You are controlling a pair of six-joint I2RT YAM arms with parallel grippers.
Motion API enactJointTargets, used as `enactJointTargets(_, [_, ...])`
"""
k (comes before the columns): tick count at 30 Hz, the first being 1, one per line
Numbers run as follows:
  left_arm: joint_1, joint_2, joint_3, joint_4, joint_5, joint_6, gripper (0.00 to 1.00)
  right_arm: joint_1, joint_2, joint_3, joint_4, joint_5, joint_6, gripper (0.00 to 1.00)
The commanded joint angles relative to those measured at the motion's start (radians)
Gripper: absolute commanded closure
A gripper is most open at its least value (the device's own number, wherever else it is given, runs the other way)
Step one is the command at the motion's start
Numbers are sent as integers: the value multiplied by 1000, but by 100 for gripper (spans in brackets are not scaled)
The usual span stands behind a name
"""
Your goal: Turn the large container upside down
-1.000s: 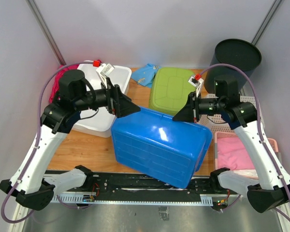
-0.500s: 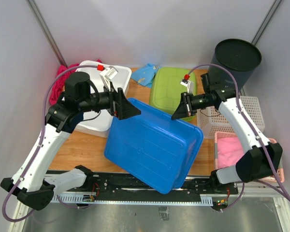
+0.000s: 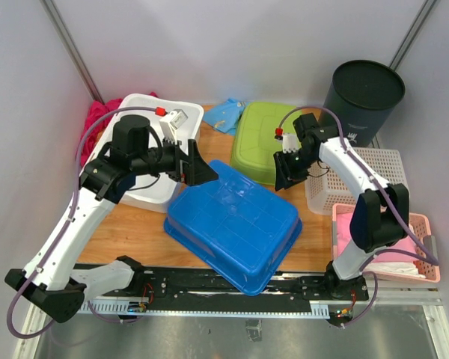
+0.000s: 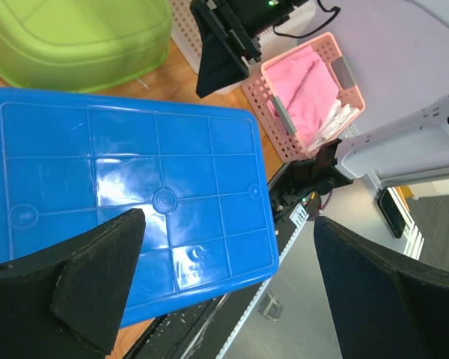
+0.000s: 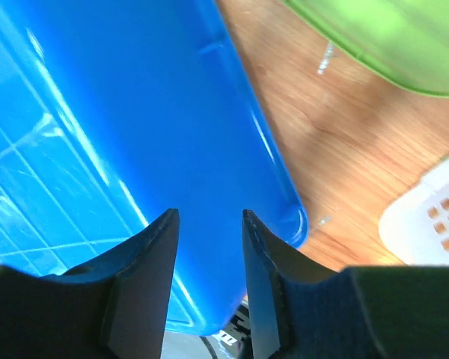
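The large blue container [image 3: 233, 223] lies bottom-up on the wooden table, its ribbed base facing the camera. My left gripper [image 3: 203, 172] is open and empty above its far left corner. In the left wrist view the fingers stand wide apart around this gripper [image 4: 228, 254], with the blue base [image 4: 135, 187] below. My right gripper [image 3: 282, 176] is by the container's far right edge. In the right wrist view it [image 5: 207, 228] has a narrow gap between the fingers, nothing in it, and the blue wall [image 5: 135, 134] lies beyond.
A green tub [image 3: 266, 138] lies upside down behind the container. A white bin [image 3: 151, 153] stands at left with pink cloth [image 3: 96, 120] behind it. A black bucket [image 3: 367, 93], a white basket [image 3: 359, 179] and a pink basket [image 3: 393, 239] are at right. A blue cloth [image 3: 226, 114] lies at the back.
The blue container went from tilted between both grippers to lying bottom-up on the table. The right gripper has let go of it. The right gripper moved down.
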Motion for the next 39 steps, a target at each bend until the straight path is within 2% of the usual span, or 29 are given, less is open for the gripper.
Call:
enactJointTargets(1, [-3,4,-6,-1,-33,8,1,11,-76,36,-23,177,70,55])
enactJointTargets(5, [-2,17,-14,-4,-103,22,1,-1,-198,29,-35,369,159,37])
enactJointTargets(8, [-3,29,-40,-4,-210,22,1,-15,-340,-21,-41,390,257,31])
enactJointTargets(11, [-4,39,-87,-5,-321,52,1,-16,-531,-173,26,324,404,32])
enactJointTargets(16, [-29,95,-133,14,-384,76,1,-9,-875,-486,129,234,672,32])
enactJointTargets(22, [-59,165,-146,60,-399,84,1,9,-1107,-778,275,103,994,32])
enactJointTargets(28, [-90,189,-204,97,-394,78,1,45,-1147,-930,450,128,1181,32])
enactJointTargets(32, [-134,193,-260,121,-391,57,1,52,-1091,-915,460,222,1167,33])
enactJointTargets(35, [-171,190,-296,138,-376,26,1,51,-1053,-913,518,280,1132,42])
enactJointTargets(39, [-222,174,-334,169,-339,-33,2,51,-992,-884,521,394,1073,48])
